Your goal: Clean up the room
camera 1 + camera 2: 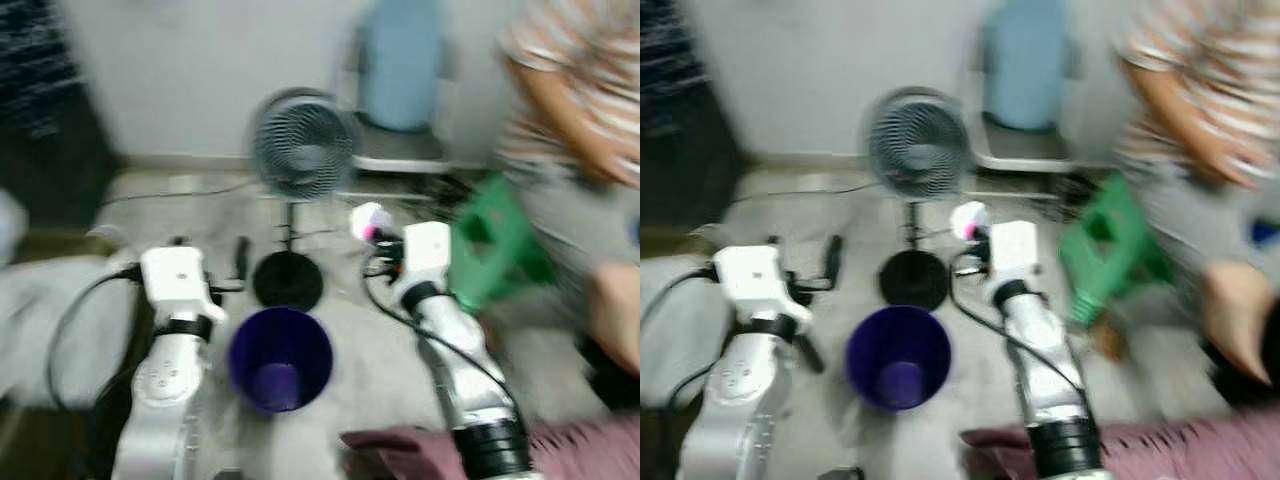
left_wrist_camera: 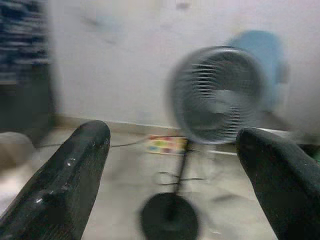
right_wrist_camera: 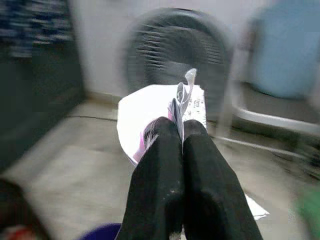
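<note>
Blurred floor scene before a white wall, head views. Two silver arms reach forward. Right gripper (image 3: 181,131), at 1 o'clock from the bin, has its two black fingers clenched on one white wrapper (image 3: 150,112) with a pink patch; small print on the wrapper is too blurred to read. Left gripper (image 2: 175,145), at 10 o'clock from the bin, is released, its two fingers (image 2: 65,175) spread wide with nothing between them. One purple bin (image 1: 280,360) stands upright on the floor (image 1: 350,330) between the two arms, mouth up, apart from both grippers. One grey fan (image 1: 303,145) on a thin pole with a round black base (image 1: 288,279) stands at 12 o'clock from the bin, the base just beside the bin's rim. One pale blue cushion (image 1: 402,62) sits on a white chair at 1 o'clock, against the wall. One green stool (image 1: 495,240), tilted, lies at 2 o'clock, just beside a person (image 1: 585,110) in a striped top. One colourful flat box (image 2: 167,145) lies by the wall behind the fan pole. One white scrap (image 3: 255,206) lies on the floor beneath the right gripper. No writing is legible anywhere
</note>
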`<state>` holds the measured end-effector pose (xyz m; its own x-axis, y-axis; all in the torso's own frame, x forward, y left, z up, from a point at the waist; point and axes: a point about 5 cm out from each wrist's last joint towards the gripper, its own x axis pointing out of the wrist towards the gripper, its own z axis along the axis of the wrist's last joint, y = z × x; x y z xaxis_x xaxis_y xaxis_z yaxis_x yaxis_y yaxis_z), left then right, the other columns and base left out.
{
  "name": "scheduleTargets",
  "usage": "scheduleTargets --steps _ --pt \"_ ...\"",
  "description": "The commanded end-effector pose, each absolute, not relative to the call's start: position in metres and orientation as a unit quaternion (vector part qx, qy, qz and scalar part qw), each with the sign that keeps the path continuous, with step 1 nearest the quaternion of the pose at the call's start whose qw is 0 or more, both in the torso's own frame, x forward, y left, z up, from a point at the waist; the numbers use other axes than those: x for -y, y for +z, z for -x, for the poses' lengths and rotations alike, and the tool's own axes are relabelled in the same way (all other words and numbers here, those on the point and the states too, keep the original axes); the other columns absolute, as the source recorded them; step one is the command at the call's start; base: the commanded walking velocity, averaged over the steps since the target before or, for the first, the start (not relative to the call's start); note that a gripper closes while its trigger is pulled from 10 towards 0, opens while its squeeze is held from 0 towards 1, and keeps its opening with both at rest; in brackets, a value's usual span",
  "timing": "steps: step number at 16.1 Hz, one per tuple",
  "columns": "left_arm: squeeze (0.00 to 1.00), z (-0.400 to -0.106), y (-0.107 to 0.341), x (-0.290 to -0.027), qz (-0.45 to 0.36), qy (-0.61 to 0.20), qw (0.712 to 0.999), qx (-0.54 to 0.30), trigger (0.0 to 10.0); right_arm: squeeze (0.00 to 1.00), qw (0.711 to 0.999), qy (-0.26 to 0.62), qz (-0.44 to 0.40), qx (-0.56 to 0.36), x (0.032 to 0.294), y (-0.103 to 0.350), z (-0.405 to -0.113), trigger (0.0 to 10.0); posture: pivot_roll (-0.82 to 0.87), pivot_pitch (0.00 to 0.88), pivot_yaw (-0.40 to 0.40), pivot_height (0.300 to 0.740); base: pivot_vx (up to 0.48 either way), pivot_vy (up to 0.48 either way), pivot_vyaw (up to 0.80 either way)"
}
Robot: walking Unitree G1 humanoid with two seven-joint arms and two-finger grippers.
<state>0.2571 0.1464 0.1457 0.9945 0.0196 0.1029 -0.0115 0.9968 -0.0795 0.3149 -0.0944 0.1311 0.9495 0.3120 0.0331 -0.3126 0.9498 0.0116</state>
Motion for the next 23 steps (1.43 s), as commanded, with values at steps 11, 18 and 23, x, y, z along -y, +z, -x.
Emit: scheduleTargets --steps 11,18,23 --pt "0.00 -0.254 0.154 -0.125 0.002 -0.083 0.994 0.075 10.0 0.00 0.996 0.082 0.040 -0.006 0.113 0.124 -0.324 10.0 0.01 0.095 -0.081 0.740 0.000 0.000 0.29" --pt "0.00 -0.254 0.155 -0.124 0.015 -0.092 0.993 0.079 10.0 0.00 0.997 0.072 0.030 -0.017 0.114 0.121 -0.325 10.0 0.01 0.095 -0.079 0.740 0.080 0.000 0.00" --pt "0.00 -0.254 0.155 -0.125 0.017 -0.092 0.993 0.077 10.0 0.00 0.997 0.068 0.027 -0.023 0.114 0.120 -0.325 10.0 0.01 0.095 -0.079 0.740 0.284 0.000 0.00"
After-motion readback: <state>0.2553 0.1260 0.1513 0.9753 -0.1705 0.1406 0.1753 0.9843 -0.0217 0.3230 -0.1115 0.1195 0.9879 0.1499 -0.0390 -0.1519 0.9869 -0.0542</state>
